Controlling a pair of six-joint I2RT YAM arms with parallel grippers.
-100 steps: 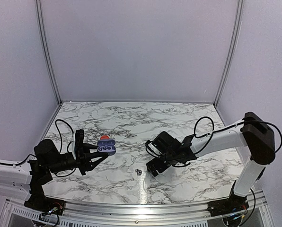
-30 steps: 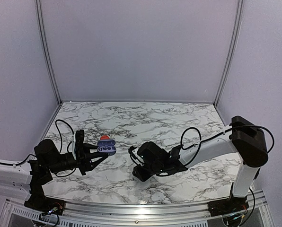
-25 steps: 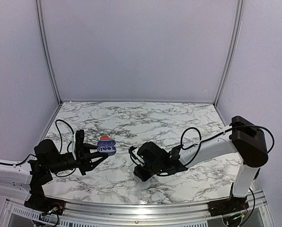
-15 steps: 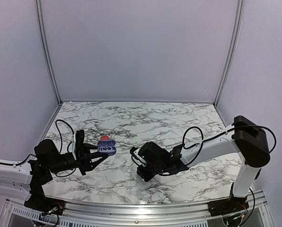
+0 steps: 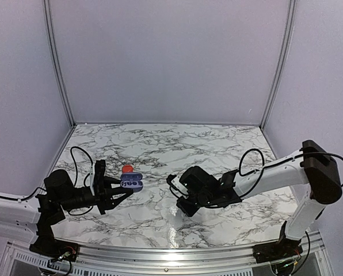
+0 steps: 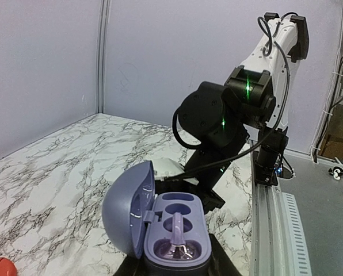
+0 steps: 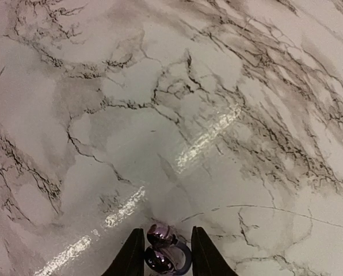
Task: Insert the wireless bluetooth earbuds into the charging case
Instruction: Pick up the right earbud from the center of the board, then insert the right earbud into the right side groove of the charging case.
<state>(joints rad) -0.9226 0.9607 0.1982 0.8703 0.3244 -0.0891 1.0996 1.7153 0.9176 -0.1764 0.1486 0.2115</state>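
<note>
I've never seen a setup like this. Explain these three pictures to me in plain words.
Two robot arms, the left arm and the right arm, stand at the near edge of a white-and-grey marbled table. One picture looks down from above and behind them. The other two come from cameras on the wrists. The left gripper clamps an open lavender plastic charging case, its lid swung back. The right gripper pinches a tiny glossy silvery earbud between its fingertips. A small red rounded object lies on the table near the case.
</note>
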